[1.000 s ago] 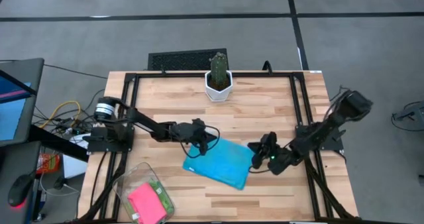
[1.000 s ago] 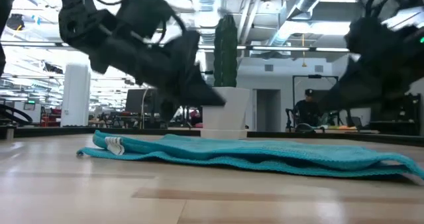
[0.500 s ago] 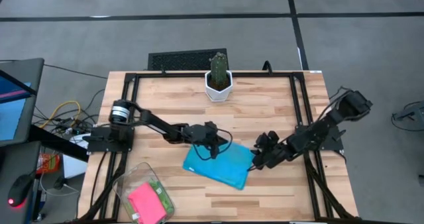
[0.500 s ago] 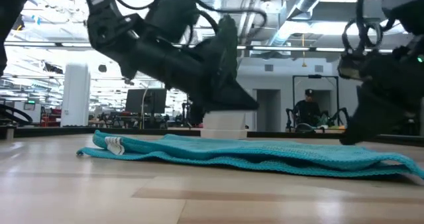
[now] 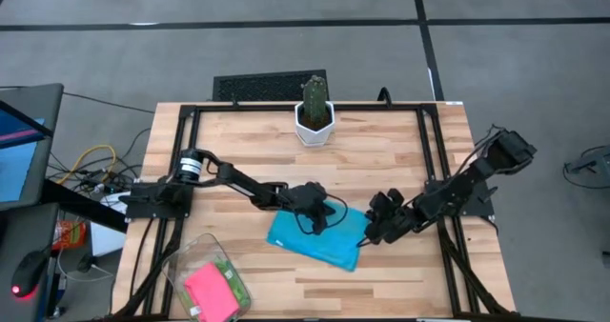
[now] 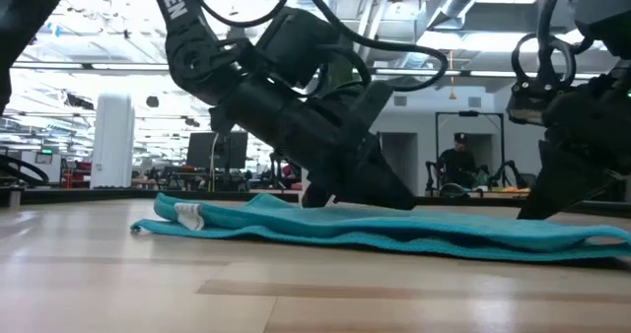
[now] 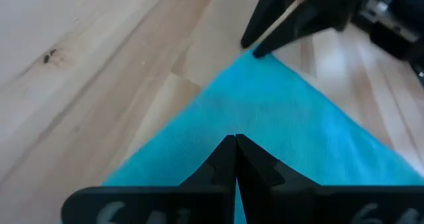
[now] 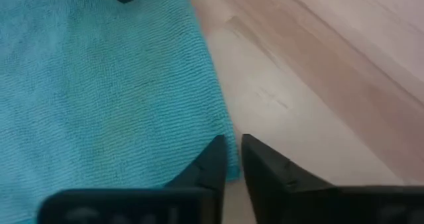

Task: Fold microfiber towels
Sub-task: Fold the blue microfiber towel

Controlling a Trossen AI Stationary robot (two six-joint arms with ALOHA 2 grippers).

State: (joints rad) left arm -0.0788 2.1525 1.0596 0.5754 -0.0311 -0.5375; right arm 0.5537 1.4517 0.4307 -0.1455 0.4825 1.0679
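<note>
Surface point(image 5: 381, 160): light wood planks with a black frame along the edges. Blue towel point(image 5: 315, 238) lies flat near the front centre. White pot point(image 5: 314, 125) with cactus stands at the back centre. Clear bin point(image 5: 205, 284) sits at the front left corner, holding pink and green towels.

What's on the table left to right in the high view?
clear plastic bin with pink towel → left gripper → blue towel → right gripper. Potted cactus left out: it sits farther back, above the towel's span.
</note>
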